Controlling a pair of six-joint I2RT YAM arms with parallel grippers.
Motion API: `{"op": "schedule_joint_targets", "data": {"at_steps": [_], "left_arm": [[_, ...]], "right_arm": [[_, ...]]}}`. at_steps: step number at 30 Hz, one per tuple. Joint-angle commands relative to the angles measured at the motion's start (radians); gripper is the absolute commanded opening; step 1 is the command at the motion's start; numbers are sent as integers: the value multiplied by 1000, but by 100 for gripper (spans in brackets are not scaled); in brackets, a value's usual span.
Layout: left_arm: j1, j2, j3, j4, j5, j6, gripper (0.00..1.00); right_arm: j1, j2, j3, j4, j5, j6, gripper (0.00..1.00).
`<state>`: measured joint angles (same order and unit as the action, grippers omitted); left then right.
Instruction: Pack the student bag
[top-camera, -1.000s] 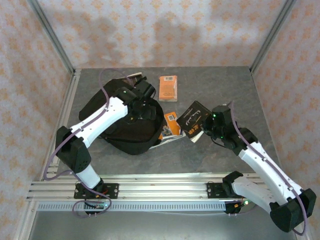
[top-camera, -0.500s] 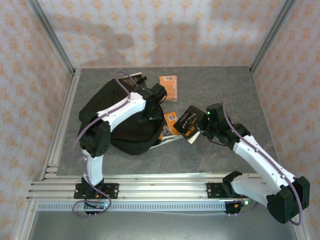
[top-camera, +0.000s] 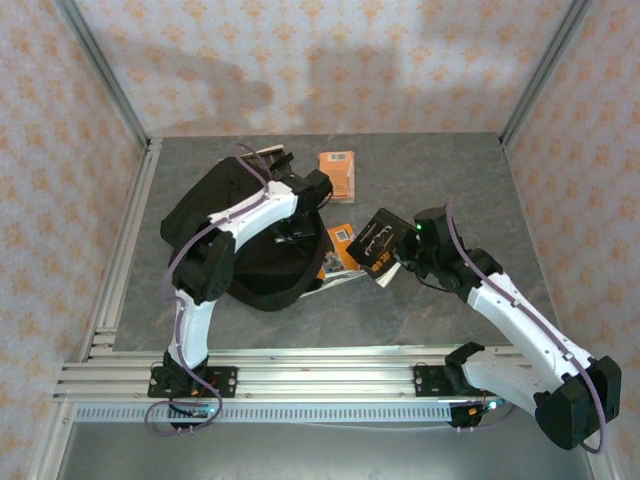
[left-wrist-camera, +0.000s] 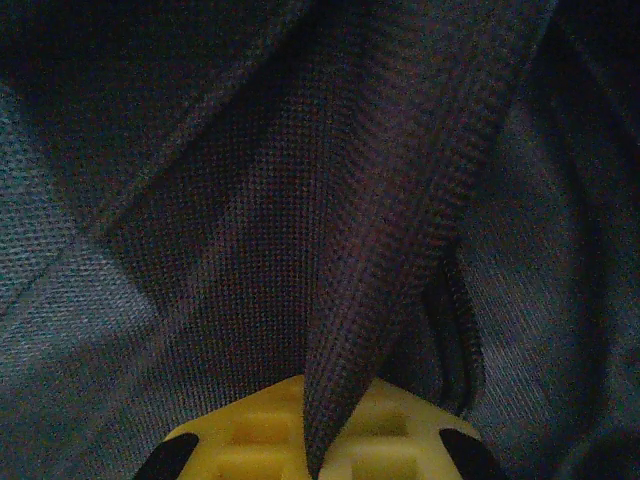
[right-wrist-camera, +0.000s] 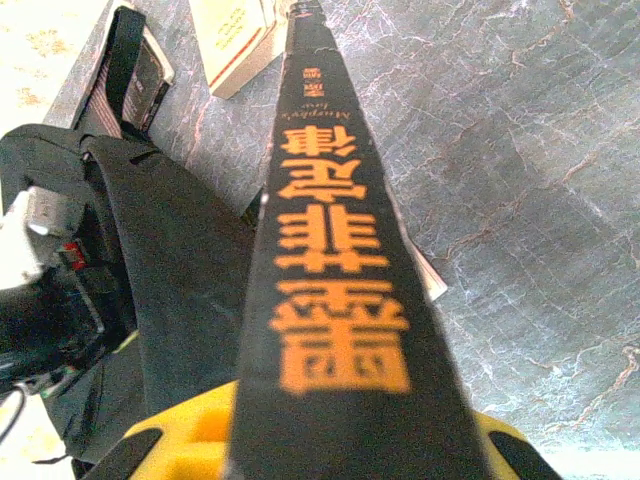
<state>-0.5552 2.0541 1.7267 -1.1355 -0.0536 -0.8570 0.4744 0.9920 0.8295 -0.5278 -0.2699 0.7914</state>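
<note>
Left gripper (left-wrist-camera: 316, 445) has clamped student bag (top-camera: 265, 275) fabric, fingertips hidden

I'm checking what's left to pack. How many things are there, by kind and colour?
Orange books: 2
Black book: 1
Black backpack: 1
Dark thing behind backpack, kind unclear: 1
Total: 5

bag (top-camera: 262, 280) lying left on counter (top-camera: 450, 170) | first book (top-camera: 337, 175) lying off its far-right corner | second book (top-camera: 343, 250) lying just right of bag | third book (top-camera: 380, 245) sitting right of second
</note>
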Motion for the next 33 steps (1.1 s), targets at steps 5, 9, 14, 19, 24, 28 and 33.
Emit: {"op": "schedule_joint_targets", "data": {"at_steps": [5,9,14,19,24,28,33], "left_arm": [[46,-221,46,-41,76,60,0],[95,-301,54,-34,147,58,0],[151,-367,51,10,274,48,0],[166,-407,47,51,344,28,0],[166,-417,39,129,452,20,0],[164,-422,25,142,502,67,33],[152,-481,-4,81,408,217,73]], "right_arm": [[-2,77,221,26,-143,-149,0],[-1,150,319,26,-269,-168,0],[3,212,371,45,-345,-148,0],[6,266,365,72,-386,-87,0],[13,325,338,209,-517,32,0],[13,348,339,263,-577,80,0],[13,351,327,309,-614,112,0]]}}
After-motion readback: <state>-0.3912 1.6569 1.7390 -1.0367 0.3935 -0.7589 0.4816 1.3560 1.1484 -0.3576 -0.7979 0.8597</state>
